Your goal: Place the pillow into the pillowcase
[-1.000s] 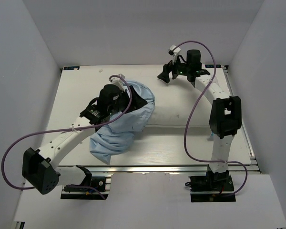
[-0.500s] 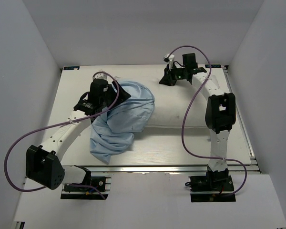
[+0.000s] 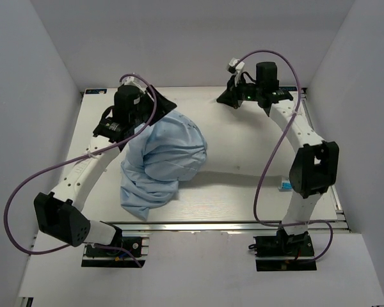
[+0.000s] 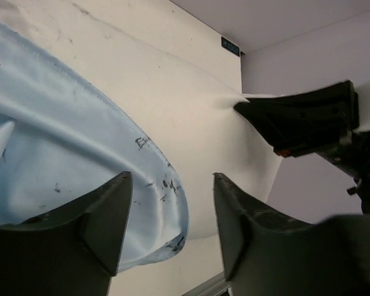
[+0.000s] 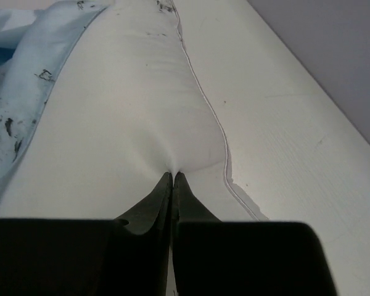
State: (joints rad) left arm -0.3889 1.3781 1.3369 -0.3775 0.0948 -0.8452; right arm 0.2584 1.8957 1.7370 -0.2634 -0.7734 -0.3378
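Observation:
The white pillow (image 3: 233, 137) stretches from inside the light-blue pillowcase (image 3: 166, 160) toward the far right. My right gripper (image 3: 225, 99) is shut on a pinch of the pillow (image 5: 142, 111) at its far end, the fabric puckering at the tips (image 5: 173, 174). The pillowcase (image 5: 24, 92) covers the pillow's other end. My left gripper (image 3: 163, 102) hovers at the pillowcase's far edge. It is open (image 4: 171, 185), with the pillowcase hem (image 4: 80, 154) and pillow (image 4: 191, 117) beyond its fingers and nothing gripped.
The pillowcase's loose end bunches toward the table's near edge (image 3: 230, 204). A small blue item (image 3: 286, 186) lies by the right arm. White walls enclose the table on three sides. The right gripper's dark body (image 4: 296, 117) shows in the left wrist view.
The right gripper has shut on the pillow's far end and raised it. The left gripper has drawn back from over the pillowcase toward the far left.

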